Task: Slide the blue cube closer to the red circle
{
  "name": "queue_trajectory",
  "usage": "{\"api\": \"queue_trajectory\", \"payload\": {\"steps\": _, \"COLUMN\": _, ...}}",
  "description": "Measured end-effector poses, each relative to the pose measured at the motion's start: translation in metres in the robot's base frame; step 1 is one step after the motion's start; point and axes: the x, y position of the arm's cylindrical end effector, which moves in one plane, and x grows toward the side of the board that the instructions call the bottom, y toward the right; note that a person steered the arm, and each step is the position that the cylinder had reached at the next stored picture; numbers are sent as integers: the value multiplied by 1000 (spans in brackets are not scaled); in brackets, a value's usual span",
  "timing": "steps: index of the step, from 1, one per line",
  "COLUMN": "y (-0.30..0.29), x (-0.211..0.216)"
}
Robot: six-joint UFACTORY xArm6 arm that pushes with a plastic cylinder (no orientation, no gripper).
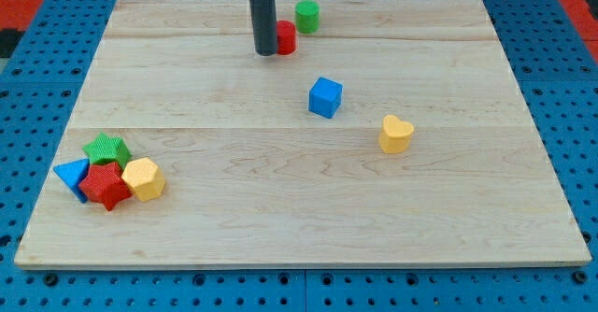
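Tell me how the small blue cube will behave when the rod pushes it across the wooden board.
The small blue cube sits flat, so it should slide, not roll. On the smooth wooden board it probably moves easily. An off-centre push from my tip would likely spin it.

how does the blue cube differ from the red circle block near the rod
The blue cube is blue with flat faces and corners; the red circle block is red and rounded. The blue cube stands alone in open board near the middle; the red circle block sits near the view's top, partly hidden behind my tip, with a green round block just to its upper right. Both rest on the wooden board and look similar in size.
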Motion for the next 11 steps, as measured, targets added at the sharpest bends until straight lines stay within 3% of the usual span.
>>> {"api": "queue_trajectory", "payload": {"steps": 2, "y": 0, "x": -18}}
{"api": "queue_trajectory", "payload": {"steps": 3, "y": -1, "x": 9}}
{"api": "queue_trajectory", "payload": {"steps": 5, "y": 117, "x": 36}}
{"api": "queue_trajectory", "payload": {"steps": 6, "y": 139, "x": 71}}
{"api": "queue_trajectory", "payload": {"steps": 7, "y": 115, "x": 115}}
{"api": "queue_trajectory", "payload": {"steps": 8, "y": 61, "x": 122}}
{"api": "queue_trajectory", "payload": {"steps": 9, "y": 12, "x": 108}}
{"api": "queue_trajectory", "payload": {"steps": 11, "y": -8, "x": 66}}
